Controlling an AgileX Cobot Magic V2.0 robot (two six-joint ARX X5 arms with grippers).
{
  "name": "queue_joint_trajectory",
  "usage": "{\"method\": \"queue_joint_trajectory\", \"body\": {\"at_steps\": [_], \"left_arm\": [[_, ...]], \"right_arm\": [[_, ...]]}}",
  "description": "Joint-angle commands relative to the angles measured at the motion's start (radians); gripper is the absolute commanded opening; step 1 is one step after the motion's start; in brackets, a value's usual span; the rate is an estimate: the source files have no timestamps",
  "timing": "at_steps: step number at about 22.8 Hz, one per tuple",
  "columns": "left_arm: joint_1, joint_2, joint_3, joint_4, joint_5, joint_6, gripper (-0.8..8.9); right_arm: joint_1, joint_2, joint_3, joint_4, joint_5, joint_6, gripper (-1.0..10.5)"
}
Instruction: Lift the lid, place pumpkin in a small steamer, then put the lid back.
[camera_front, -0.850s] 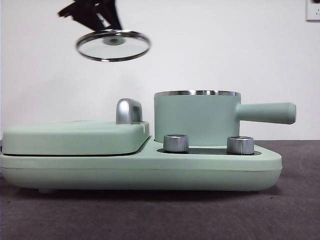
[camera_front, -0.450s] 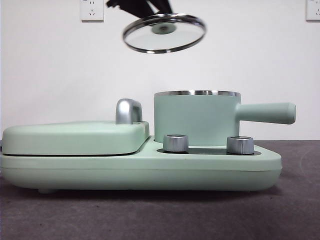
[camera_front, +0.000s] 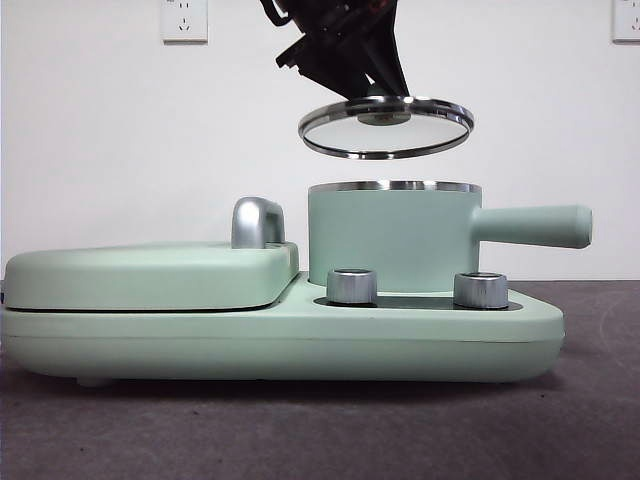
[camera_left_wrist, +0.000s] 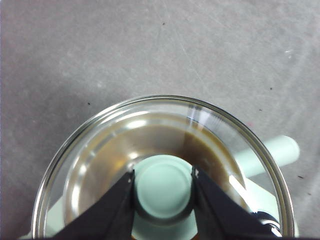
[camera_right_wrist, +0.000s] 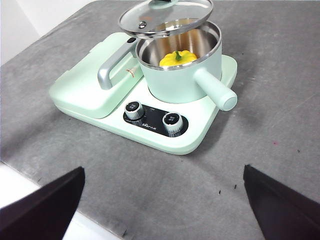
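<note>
Small steamer (camera_front: 392, 238) on cooker base (camera_front: 280, 335), at its right end; long handle (camera_front: 530, 225) horizontal, pointing past base's right edge. Lid (camera_front: 386, 126) airborne above steamer, near level, knob (camera_left_wrist: 163, 186) up, pinched between left gripper (camera_left_wrist: 163, 186) fingers (camera_left_wrist: 120, 202). Pumpkin (camera_right_wrist: 178, 58) inside steamer. Right gripper (camera_right_wrist: 165, 200) spread wide, well apart.

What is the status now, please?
Left gripper shut on round glass lid, above mint-green steamer pot. Yellow pumpkin inside. Right gripper open, waiting. Nothing between lid and pot.

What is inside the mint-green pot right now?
The yellow ribbed pumpkin sits inside the mint-green steel-rimmed pot, seen from the right wrist. The left pincer holds the glass lid above it. The pot's floor is mostly hidden.
</note>
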Motion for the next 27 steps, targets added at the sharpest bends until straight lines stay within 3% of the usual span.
{"method": "queue_joint_trajectory", "body": {"at_steps": [1,5,17,27], "left_arm": [[-0.011,0.035,0.037,0.021,0.003,0.059,0.17],[-0.016,0.048,0.037,0.029,0.003,0.108,0.17],[-0.015,0.106,0.037,0.054,0.033,0.109,0.17],[-0.012,0.109,0.037,0.042,0.033,0.157,0.17]], "right_arm": [[0.006,0.000,0.008,0.011,-0.002,0.013,5.0],[0.006,0.000,0.008,0.011,-0.002,0.013,5.0],[0.006,0.000,0.008,0.011,0.002,0.013,5.0],[0.006,0.000,0.008,0.011,0.007,0.021,5.0]]}}
